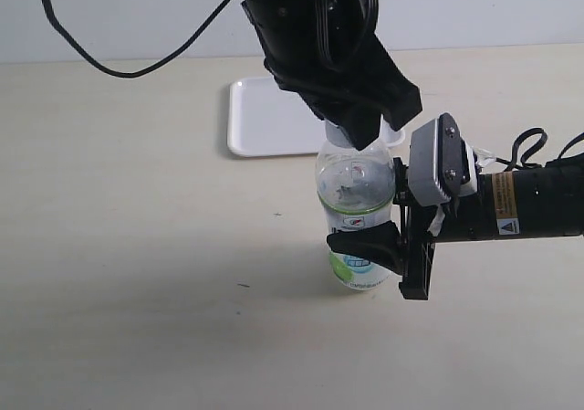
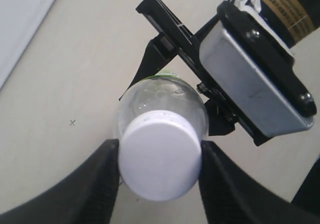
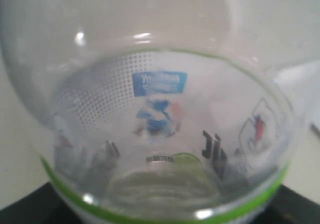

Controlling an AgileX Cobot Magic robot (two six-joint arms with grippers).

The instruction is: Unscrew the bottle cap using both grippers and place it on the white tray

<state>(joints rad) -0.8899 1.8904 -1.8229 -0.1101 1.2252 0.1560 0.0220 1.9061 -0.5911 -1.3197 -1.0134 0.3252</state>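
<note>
The clear bottle [image 1: 356, 211] stands upright on the table near the middle. Its white bottle cap [image 2: 160, 155] sits on the neck, and my left gripper [image 2: 160, 159] is shut on it from above, a black finger pressed to each side. In the exterior view the cap [image 1: 339, 136] shows just under the left gripper [image 1: 354, 129]. My right gripper [image 1: 388, 250] comes in from the right and is shut on the bottle's lower body at the label. The bottle [image 3: 165, 134] fills the right wrist view, hiding the fingers. The white tray [image 1: 274, 118] lies behind the bottle.
A black cable [image 1: 119, 58] loops over the table at the back left. Bare beige tabletop [image 1: 137, 273] spreads to the left and front of the bottle. The right arm's grey block [image 2: 260, 84] sits close beside the bottle's shoulder.
</note>
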